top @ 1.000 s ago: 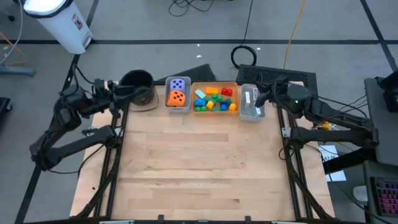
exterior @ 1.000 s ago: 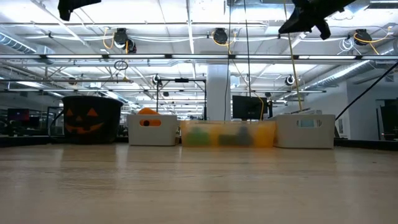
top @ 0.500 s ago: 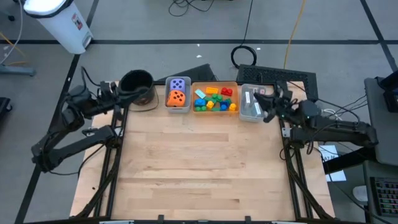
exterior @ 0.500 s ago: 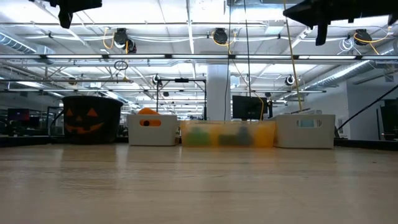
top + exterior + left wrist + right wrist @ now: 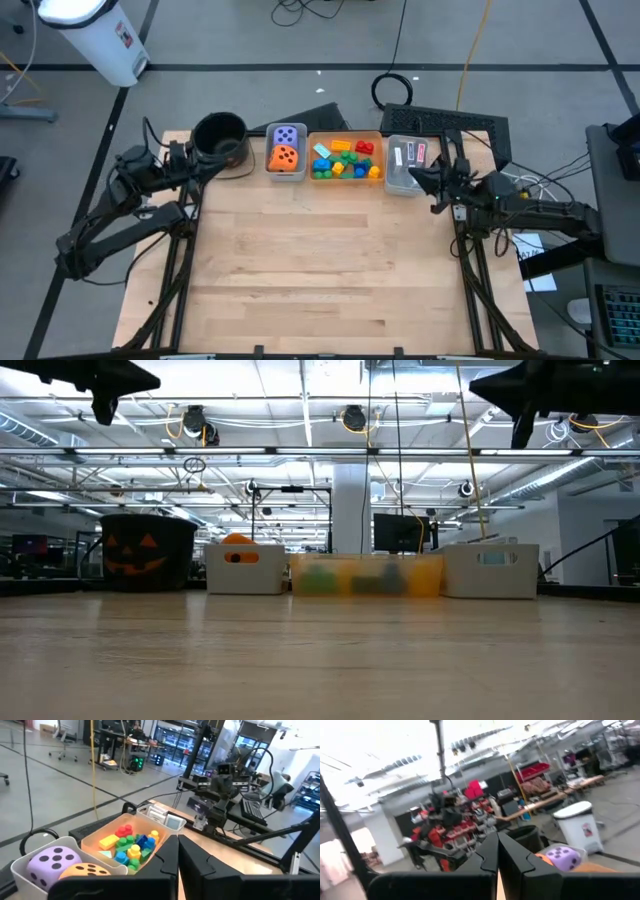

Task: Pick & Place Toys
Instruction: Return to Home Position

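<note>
Over the left edge of the desk [image 5: 320,270], just in front of the black pot [image 5: 147,550], the left tool [image 5: 177,842] hangs with its fingers pressed together, gripping nothing. The right tool [image 5: 497,840] is near the right edge, beside the right grey bin [image 5: 392,186], also closed and empty.

Along the far edge, the pot bears an orange pumpkin face. The left grey bin [image 5: 270,170] holds the orange die [image 5: 285,157] and the purple die [image 5: 288,136]. The orange bin [image 5: 345,134] holds the bricks [image 5: 345,162], and the right grey bin holds the cards [image 5: 408,155].

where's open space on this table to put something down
Everything in front of the bin row is bare table, out to the side and near edges. The back edge is crowded: pot, grey bin, orange bin and second grey bin stand side by side, with the left claw and right claw hanging at its two ends.
</note>
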Action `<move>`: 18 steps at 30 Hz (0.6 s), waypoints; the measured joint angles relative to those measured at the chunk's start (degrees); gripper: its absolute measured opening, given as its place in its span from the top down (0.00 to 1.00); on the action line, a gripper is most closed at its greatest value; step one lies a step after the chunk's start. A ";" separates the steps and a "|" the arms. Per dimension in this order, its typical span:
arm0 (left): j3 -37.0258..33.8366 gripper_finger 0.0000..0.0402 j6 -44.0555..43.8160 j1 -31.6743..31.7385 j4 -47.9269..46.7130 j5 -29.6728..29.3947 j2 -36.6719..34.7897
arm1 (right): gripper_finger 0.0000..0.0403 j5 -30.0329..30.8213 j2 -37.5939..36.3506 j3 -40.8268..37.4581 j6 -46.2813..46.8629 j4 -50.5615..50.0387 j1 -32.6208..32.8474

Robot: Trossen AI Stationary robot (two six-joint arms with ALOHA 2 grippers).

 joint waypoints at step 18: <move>-9.67 0.98 -4.05 0.00 0.43 -12.81 -13.56 | 1.00 -1.13 -14.29 -9.90 6.54 -0.05 0.00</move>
